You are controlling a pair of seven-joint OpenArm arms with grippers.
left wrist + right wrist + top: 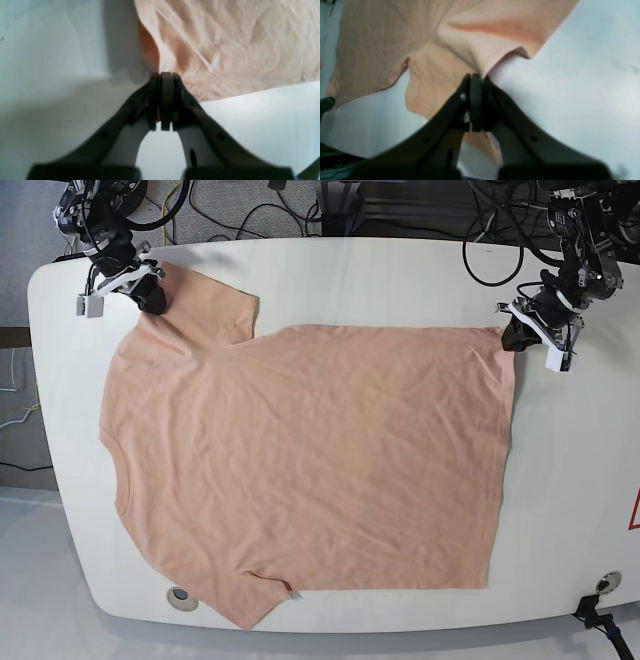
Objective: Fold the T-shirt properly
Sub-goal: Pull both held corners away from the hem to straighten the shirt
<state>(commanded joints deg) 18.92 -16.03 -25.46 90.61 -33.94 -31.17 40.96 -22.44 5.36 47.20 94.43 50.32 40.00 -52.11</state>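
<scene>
We are gripping the T-shirt (300,460) at its far edge — the right end effector (150,297) pinching the far sleeve, the left end effector (515,335) pinching the far hem corner. The garment is lying flat on the tabletop (560,480), its long axis running between us, spreading toward the near edge.

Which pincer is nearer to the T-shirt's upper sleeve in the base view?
Right. The right pincer is shut on the T-shirt at that sleeve; the left pincer grips the hem corner at the opposite end.
</scene>
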